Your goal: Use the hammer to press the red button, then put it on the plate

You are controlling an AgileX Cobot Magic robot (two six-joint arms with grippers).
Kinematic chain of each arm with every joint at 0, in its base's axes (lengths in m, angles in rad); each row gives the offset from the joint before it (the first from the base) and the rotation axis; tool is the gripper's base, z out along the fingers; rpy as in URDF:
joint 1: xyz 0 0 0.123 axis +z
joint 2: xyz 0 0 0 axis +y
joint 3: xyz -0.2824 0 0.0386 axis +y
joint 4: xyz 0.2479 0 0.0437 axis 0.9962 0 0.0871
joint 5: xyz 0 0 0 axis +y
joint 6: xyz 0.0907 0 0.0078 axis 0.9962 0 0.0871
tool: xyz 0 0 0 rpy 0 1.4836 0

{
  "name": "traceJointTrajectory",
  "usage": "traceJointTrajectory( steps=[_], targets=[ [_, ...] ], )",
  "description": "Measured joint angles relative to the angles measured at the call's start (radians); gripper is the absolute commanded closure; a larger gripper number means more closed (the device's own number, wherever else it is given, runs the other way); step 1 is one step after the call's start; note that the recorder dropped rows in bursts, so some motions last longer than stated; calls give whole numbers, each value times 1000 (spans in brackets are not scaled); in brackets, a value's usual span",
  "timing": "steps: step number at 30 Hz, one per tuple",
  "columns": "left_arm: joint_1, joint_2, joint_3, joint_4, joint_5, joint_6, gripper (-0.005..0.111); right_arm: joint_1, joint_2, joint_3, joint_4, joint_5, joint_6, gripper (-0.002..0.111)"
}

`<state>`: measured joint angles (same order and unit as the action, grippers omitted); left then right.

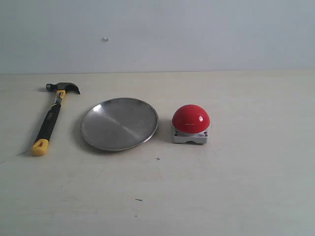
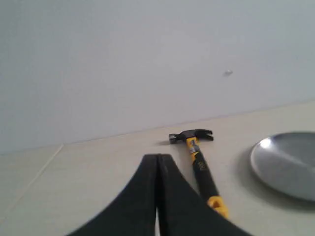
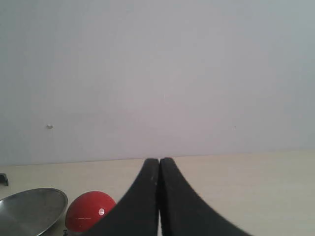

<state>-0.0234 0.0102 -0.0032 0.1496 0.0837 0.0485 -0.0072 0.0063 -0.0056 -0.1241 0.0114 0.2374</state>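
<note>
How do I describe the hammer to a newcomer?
Start at the silver plate in the middle. In the exterior view the hammer lies flat to its left, head toward the wall. It alone is long and thin, black handle with yellow end; the red button opposite is a dome.

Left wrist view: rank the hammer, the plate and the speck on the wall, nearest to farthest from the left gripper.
1. hammer, yellow end just beside the left gripper, whose jaws are shut.
2. plate, on the hammer's far side, farther out.
3. wall speck, far back, behind both.
</note>
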Motion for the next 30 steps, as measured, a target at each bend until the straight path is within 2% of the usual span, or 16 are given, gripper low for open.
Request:
traceJointTrajectory(
  steps=[5, 8, 16, 21, 26, 30],
  targets=[
    [0, 0, 0, -136, -70, -452, 107, 0, 0, 0, 0, 0, 0, 108],
    [0, 0, 0, -158, -114, -569, 107, 0, 0, 0, 0, 0, 0, 108],
    [0, 0, 0, -160, -224, -577, 107, 0, 0, 0, 0, 0, 0, 108],
    [0, 19, -2, -210, -363, -575, 107, 0, 0, 0, 0, 0, 0, 108],
    [0, 194, -146, -316, -354, -486, 107, 0, 0, 0, 0, 0, 0, 108],
    [0, 403, -340, -331, -234, -382, 107, 0, 0, 0, 0, 0, 0, 108]
  ],
)
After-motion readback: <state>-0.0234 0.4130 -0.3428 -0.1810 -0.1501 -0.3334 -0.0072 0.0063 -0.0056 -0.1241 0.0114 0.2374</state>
